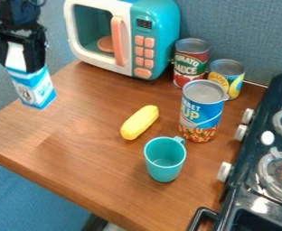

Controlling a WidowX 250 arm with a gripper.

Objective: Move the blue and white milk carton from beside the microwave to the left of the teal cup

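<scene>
Shows a black gripper (20, 66) clamped on the upper part of a blue-and-white carton (35, 89), tilted at upper left near the wooden table's (77, 117) edge. Might slip and fall past there if pinched too loosely, or topple if released while leaning.

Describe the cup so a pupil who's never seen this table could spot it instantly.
Start at the black stove. Left of it, on the wooden table, the cup stands nearest the camera, in front of a labelled can and yellow toy. Unlike them, it is plain teal.
</scene>
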